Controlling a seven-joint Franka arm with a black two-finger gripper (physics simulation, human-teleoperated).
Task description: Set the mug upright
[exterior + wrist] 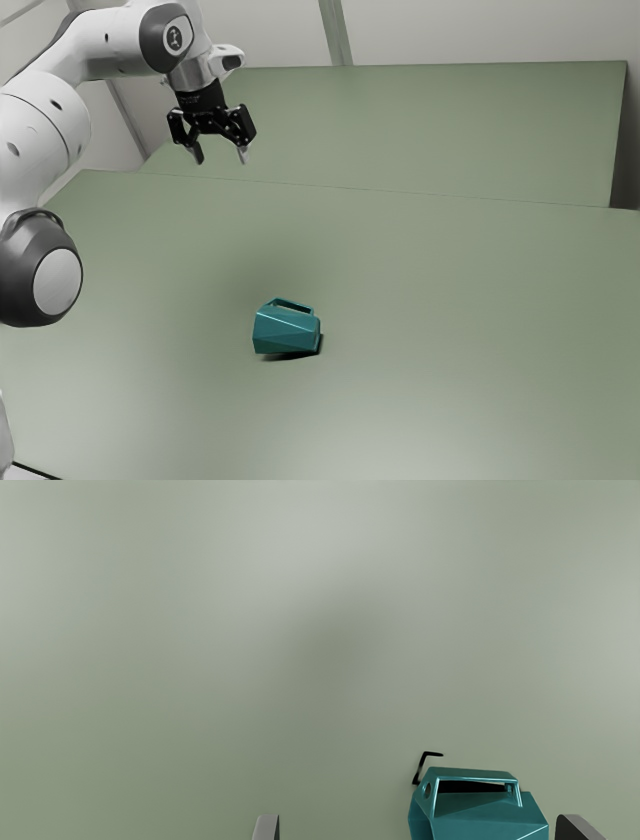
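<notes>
Exterior view: your gripper (pixel 220 153), raised, fingers spread, nothing between them.
Mug (pixel 287 328), teal, faceted, one handle (pixel 291 305); lying on its side on the green table (pixel 450 300), well apart from your gripper; its mouth seems turned toward the exterior view's right, though hard to make out.

Beyond the green table (pixel 450 300), 1 grey strip (pixel 336 33) crosses a pale surface (pixel 480 32).

Exterior view: beside the arm (pixel 45 120), set back, facing down across the counter (pixel 450 300). Wrist view: on the hand (pixel 221 158), facing down, nearer. Shared: mug (pixel 285 330), counter.
</notes>
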